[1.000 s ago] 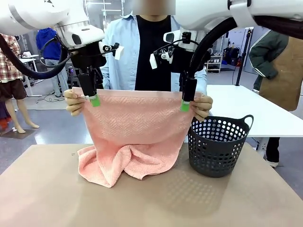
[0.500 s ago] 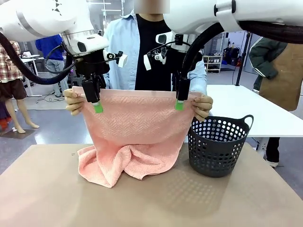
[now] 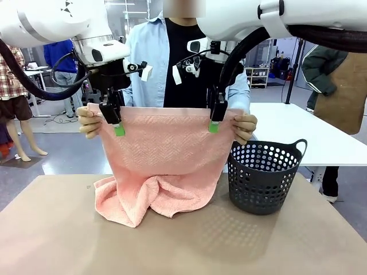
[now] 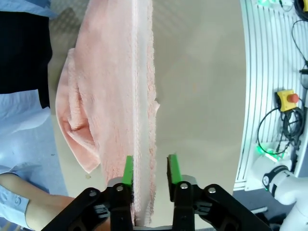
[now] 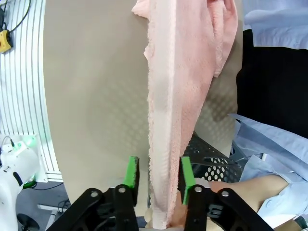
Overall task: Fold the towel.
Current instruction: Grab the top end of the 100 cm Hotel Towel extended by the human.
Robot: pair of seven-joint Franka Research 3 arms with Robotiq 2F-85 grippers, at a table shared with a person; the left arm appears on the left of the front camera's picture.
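Both pairs of fingers are closing on the top hem. The towel [image 3: 163, 154] is about to be clamped by the left gripper [image 3: 117, 127] and the right gripper [image 3: 213, 125], inside the person's hands [image 3: 89, 123]. It is hung upright with the hem parallel to the far edge of the table [image 3: 287, 246]. Its lower end is bunched there, just beside the basket [image 3: 265, 183], and room is left toward the near edge.

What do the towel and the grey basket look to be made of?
The towel: soft terry cotton or similar, matte, salmon-pink; fuzzy pile, herringbone texture, limp drape. The basket: most likely moulded plastic, dark grey, slight sheen; rigid perforated wall with looped handles.
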